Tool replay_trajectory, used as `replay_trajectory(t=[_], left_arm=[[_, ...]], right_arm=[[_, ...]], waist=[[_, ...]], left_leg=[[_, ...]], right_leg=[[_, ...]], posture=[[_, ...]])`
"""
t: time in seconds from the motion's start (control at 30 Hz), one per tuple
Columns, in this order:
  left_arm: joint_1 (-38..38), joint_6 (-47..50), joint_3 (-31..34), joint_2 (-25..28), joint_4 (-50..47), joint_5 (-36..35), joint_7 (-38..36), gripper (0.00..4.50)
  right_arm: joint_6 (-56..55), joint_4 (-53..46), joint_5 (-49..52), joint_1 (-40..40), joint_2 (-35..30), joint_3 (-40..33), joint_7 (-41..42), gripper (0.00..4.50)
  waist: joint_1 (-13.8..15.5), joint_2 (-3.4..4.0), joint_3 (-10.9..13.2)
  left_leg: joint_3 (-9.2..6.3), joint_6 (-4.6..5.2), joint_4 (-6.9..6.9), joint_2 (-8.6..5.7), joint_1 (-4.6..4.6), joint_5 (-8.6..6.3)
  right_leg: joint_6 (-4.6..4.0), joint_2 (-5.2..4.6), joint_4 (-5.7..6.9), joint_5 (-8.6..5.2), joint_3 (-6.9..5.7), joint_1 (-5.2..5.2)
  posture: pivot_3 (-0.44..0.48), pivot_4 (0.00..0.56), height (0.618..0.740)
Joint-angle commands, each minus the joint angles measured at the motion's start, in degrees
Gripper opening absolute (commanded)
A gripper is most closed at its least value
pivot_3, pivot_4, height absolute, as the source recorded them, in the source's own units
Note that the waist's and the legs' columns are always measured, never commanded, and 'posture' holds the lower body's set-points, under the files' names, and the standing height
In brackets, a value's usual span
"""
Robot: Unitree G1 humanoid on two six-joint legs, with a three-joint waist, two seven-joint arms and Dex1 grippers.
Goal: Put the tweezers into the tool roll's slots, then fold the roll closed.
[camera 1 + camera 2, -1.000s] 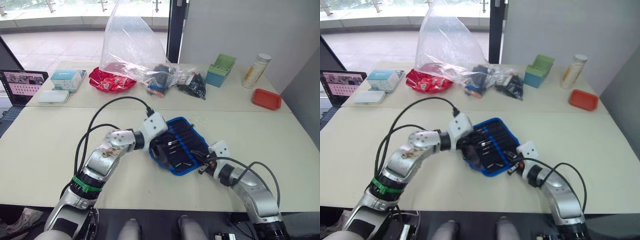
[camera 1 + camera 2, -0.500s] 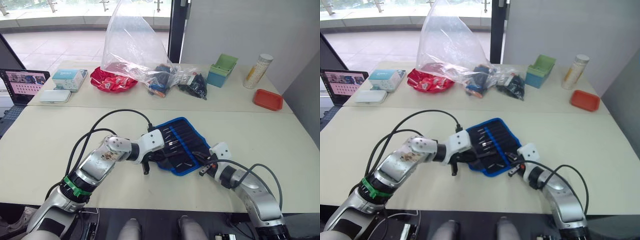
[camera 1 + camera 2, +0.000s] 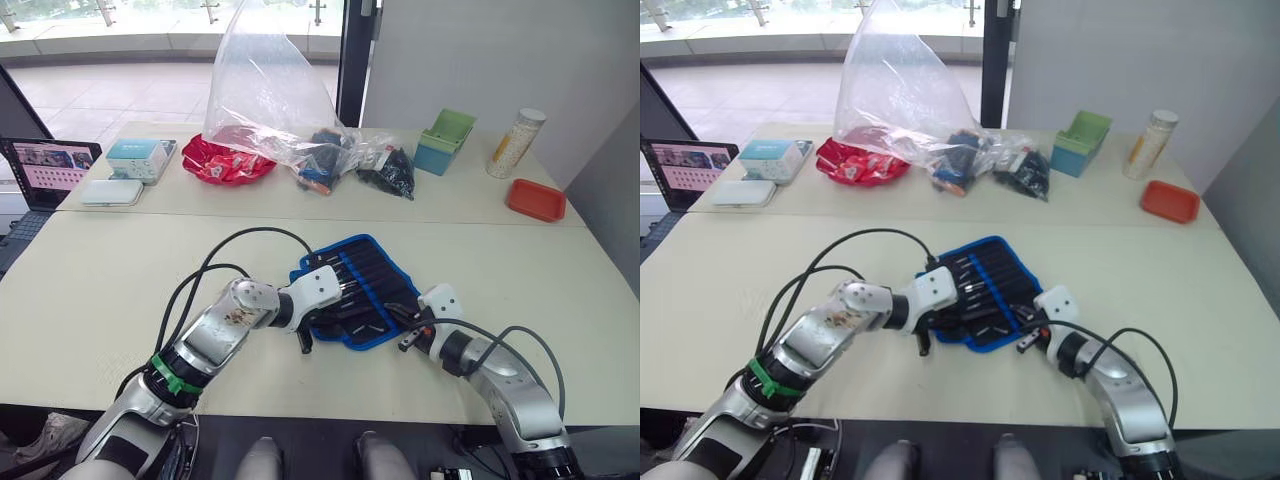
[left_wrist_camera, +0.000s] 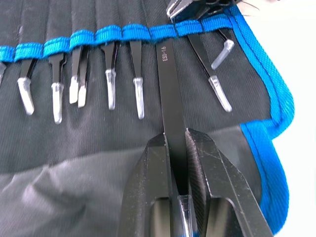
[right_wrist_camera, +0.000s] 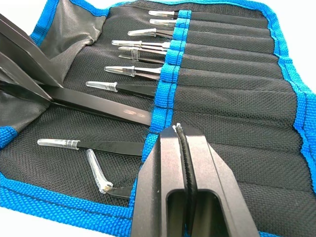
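Tweezers [image 4: 170, 94] sliding into slots [image 4: 163, 33], clamped in left gripper [image 4: 177, 163]; several seated already (roll unfolded). Right gripper [image 5: 180, 148] pressed together on tool roll [image 5: 237, 113], lower centre.

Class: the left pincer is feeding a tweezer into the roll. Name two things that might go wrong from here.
1. The tweezer held by the left pincer sits right at the blue band; it may snag there and bunch the roll.
2. The right pincer pins the band beside that slot, so it could block the way in.
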Motion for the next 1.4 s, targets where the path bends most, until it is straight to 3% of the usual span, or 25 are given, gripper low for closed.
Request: replay_trajectory(t=[0.03,0.7,0.97,1.03,1.17,1.4], left_arm=[[-1.1,-0.6,0.2,-2.4,1.1,-0.2,0.4,0.02],[-7.7,-10.7,-2.0,-20.0,22.4,5.0,3.9,0.02],[-7.5,-12.5,-1.2,-23.0,24.3,6.4,5.0,0.02],[-7.4,-12.8,-0.9,-23.1,24.3,6.8,5.2,1.02],[-6.7,-12.4,0.1,-22.2,22.1,5.7,3.3,2.28],[-4.5,-6.1,6.9,-14.7,9.6,-0.1,-1.7,4.49]], right_arm=[[1.7,1.5,-1.0,2.0,-0.7,1.4,0.2,0.0],[2.2,0.5,-0.7,2.6,-0.2,1.5,-0.8,0.0],[2.1,1.3,-1.0,2.0,0.3,2.0,-0.8,0.0],[2.0,1.6,-1.0,1.7,0.4,2.2,-0.7,0.0],[1.7,2.5,-1.1,1.3,0.4,2.3,-0.2,0.0],[0.9,4.9,-1.5,-0.5,0.7,2.7,1.1,0.0]], waist=[[0.0,0.0,0.0],[1.4,0.05,0.0],[1.5,0.06,0.0],[1.5,0.06,0.0],[1.4,0.06,0.0],[-0.4,0.07,0.0]], left_leg=[[0.0,0.0,0.0,0.0,0.0,0.0],[0.0,0.03,0.77,-0.13,-0.02,0.01],[0.0,0.05,0.87,-0.19,0.08,0.03],[-0.01,0.05,0.92,-0.21,0.14,0.03],[0.0,0.06,0.97,-0.21,0.17,0.03],[0.0,0.06,0.82,-0.16,0.14,0.03]], right_leg=[[0.0,0.0,0.01,0.0,0.0,0.0],[0.28,-0.01,0.11,0.18,0.1,0.3],[0.35,-0.01,0.08,0.21,0.17,0.53],[0.39,-0.01,0.0,0.22,0.21,0.68],[0.42,-0.01,-0.11,0.24,0.21,0.84],[0.43,0.03,-0.08,0.25,0.26,0.7]], posture=[[0.0,0.15,0.74],[0.0,0.15,0.74],[0.0,0.15,0.74],[0.0,0.15,0.74],[0.0,0.15,0.74],[0.0,0.15,0.74]])
